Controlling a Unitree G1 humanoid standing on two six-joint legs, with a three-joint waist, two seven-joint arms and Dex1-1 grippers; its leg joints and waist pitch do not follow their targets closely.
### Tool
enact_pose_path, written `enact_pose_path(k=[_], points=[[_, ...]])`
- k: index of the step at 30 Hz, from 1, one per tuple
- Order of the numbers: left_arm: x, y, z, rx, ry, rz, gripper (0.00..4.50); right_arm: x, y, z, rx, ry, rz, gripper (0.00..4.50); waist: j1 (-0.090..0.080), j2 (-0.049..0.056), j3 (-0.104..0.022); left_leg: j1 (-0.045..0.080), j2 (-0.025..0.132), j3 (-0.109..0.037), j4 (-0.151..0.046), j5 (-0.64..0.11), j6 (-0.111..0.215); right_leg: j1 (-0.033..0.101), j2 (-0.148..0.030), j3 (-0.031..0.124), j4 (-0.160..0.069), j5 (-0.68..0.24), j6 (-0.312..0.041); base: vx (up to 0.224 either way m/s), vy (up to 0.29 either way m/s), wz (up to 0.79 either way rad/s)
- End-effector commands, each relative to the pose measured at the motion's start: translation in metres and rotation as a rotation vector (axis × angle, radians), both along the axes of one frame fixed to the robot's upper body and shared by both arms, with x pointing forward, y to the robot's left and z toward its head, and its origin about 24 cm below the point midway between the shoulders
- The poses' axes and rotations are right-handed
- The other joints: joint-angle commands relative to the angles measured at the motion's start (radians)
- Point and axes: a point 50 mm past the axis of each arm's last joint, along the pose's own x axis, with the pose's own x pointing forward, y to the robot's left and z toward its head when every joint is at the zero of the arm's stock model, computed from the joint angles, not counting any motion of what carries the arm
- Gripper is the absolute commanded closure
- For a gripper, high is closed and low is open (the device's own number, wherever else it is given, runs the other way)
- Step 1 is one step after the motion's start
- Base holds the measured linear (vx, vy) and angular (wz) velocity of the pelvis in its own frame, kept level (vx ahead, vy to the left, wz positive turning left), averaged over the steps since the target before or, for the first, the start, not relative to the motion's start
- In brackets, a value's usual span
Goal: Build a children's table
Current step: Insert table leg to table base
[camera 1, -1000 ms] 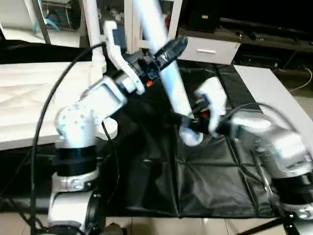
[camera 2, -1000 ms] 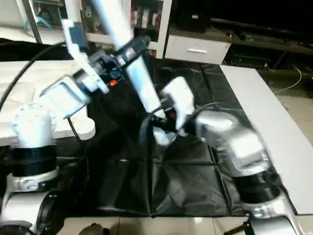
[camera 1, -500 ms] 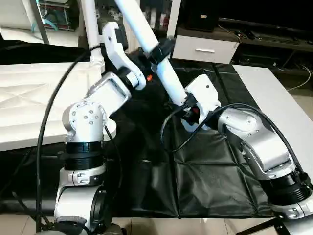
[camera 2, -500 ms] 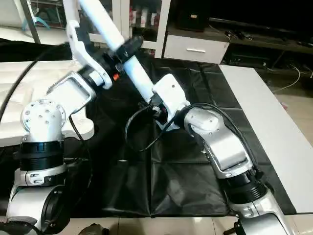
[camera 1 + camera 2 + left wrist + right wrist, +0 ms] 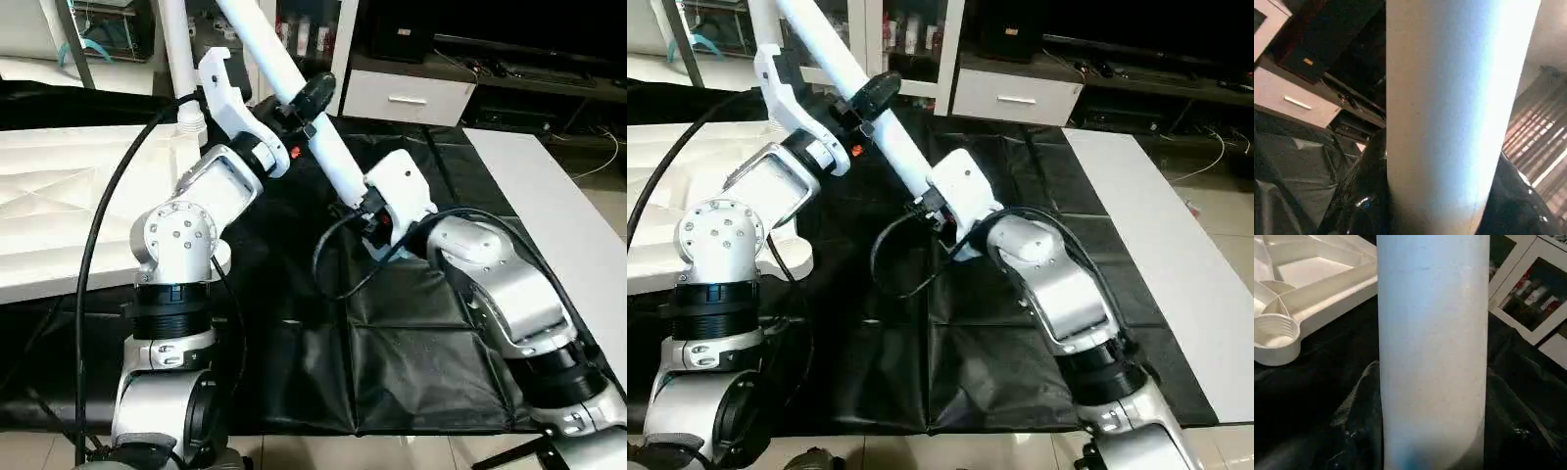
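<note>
Presently a tilted leg [image 5: 328,147] is being held above the counter [image 5: 411,323], clamped by the left gripper [image 5: 304,98] and right gripper [image 5: 364,206]; unequal pulls could be twisting it loose, away from the tabletop [image 5: 59,206].

No lettering, number, brand or sign can be read on anything here; the white plastic parts, the robot's arms and the furniture behind carry no legible marks.

The slanting white table leg [image 5: 294,93] runs off the frame's top edge, its lower end hidden behind the right gripper [image 5: 361,208], and the tabletop [image 5: 59,196] is cropped at left.
</note>
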Motion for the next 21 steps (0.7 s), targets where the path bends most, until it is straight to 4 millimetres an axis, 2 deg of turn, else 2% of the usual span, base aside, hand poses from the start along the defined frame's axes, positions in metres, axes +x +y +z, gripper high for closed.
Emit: enact_pose_path(k=[1,2,10,12,13,15,16,19,20,21], points=[[0.003,0.001,0.007,0.003,-0.012,0.019,2.75,0.004,-0.004,0.014,0.029,-0.065,-0.020,2.64,-0.001,0.019,-0.070,0.043,0.063,-0.039,-0.086,-0.218,-0.101,0.029,-0.085,0.050,-0.077,-0.087,-0.149,0.000,0.000,0.00],[0.003,0.001,0.007,0.003,-0.012,0.019,2.75,0.004,-0.004,0.014,0.029,-0.065,-0.020,2.08,-0.001,0.018,-0.070,0.043,0.064,-0.039,-0.086,-0.219,-0.103,0.028,-0.085,0.050,-0.076,-0.082,-0.148,0.000,0.000,0.00],[0.007,0.005,0.008,0.004,-0.013,0.043,2.76,0.001,-0.002,0.024,0.135,-0.089,0.054,1.50,-0.002,0.021,-0.070,0.042,0.063,-0.038,-0.086,-0.225,-0.096,0.029,-0.085,0.051,-0.077,-0.073,-0.151,0.000,0.000,0.00],[0.007,0.006,0.007,0.014,-0.015,0.042,2.76,-0.001,0.000,0.031,0.216,-0.096,0.080,1.43,-0.002,0.021,-0.071,0.043,0.064,-0.038,-0.087,-0.223,-0.090,0.029,-0.085,0.050,-0.074,-0.062,-0.159,0.000,0.000,0.00],[0.007,0.007,0.007,0.018,-0.015,0.043,2.76,-0.002,-0.001,0.037,0.274,-0.099,0.101,1.19,-0.002,0.019,-0.071,0.043,0.065,-0.039,-0.087,-0.221,-0.089,0.030,-0.085,0.050,-0.075,-0.060,-0.160,0.000,0.000,0.00],[0.008,0.010,0.006,0.050,-0.021,0.024,2.76,-0.007,-0.009,0.060,0.524,-0.044,0.216,1.11,0.001,0.019,-0.071,0.043,0.064,-0.039,-0.087,-0.239,-0.067,0.031,-0.087,0.050,-0.075,-0.077,-0.161,0.000,0.000,0.00],[0.008,0.011,0.007,0.055,-0.025,0.011,2.76,-0.007,-0.016,0.066,0.581,-0.012,0.244,1.06,0.000,0.019,-0.071,0.046,0.063,-0.039,-0.086,-0.241,-0.062,0.031,-0.085,0.050,-0.075,-0.078,-0.161,0.000,0.000,0.00],[0.005,0.013,0.011,0.070,-0.046,-0.058,2.76,-0.005,-0.036,0.077,0.602,0.043,0.313,0.82,0.004,0.024,-0.071,0.048,0.065,-0.038,-0.085,-0.207,-0.075,0.030,-0.082,0.046,-0.072,-0.064,-0.164,0.000,0.000,0.00],[0.002,0.013,0.013,0.077,-0.049,-0.127,2.76,-0.003,-0.052,0.078,0.563,0.123,0.327,0.76,0.003,0.022,-0.070,0.046,0.062,-0.036,-0.085,-0.197,-0.079,0.032,-0.079,0.046,-0.071,-0.057,-0.167,0.000,0.000,0.00],[0.002,0.012,0.014,0.078,-0.051,-0.140,2.76,-0.002,-0.054,0.078,0.551,0.133,0.325,0.59,0.009,0.024,-0.071,0.047,0.060,-0.034,-0.082,-0.183,-0.079,0.033,-0.080,0.046,-0.072,-0.052,-0.169,0.000,0.000,0.00]])
